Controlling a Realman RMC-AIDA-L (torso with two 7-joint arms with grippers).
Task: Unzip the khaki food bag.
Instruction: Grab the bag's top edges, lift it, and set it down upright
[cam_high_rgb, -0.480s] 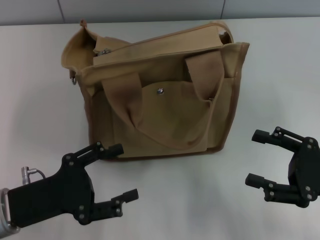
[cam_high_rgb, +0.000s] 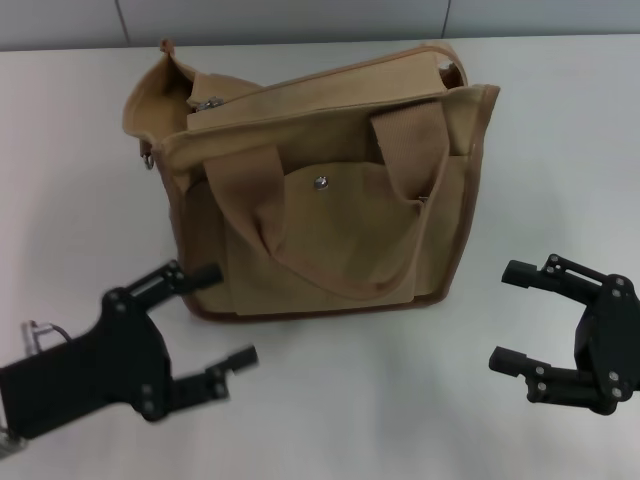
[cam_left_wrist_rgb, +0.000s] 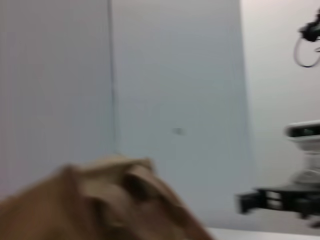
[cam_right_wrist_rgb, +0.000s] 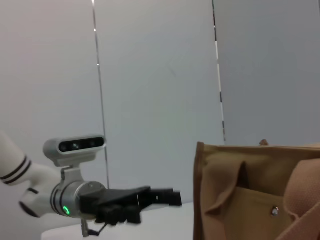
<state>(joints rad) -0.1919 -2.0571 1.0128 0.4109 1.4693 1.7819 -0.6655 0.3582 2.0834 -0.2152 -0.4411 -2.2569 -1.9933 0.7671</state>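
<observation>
**Bag zipped, both grippers clear**

Head view: the bag (cam_high_rgb: 320, 190) stands on the table (cam_high_rgb: 560, 140); the left gripper (cam_high_rgb: 210, 325) moves and the right gripper (cam_high_rgb: 512, 315) waits, spread near its front corners.

Left wrist: soft canvas, likely floppy.

Right wrist: brace a handle (cam_right_wrist_rgb: 305, 192), pull the zipper tab (cam_high_rgb: 207, 103).

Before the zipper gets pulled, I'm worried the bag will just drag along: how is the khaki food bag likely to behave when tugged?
The khaki food bag looks like soft canvas: its top edge sags unevenly and the handles droop, so it will probably buckle rather than resist. It seems to rest unanchored on the smooth table, so it may slide unless one end effector braces it.
</observation>
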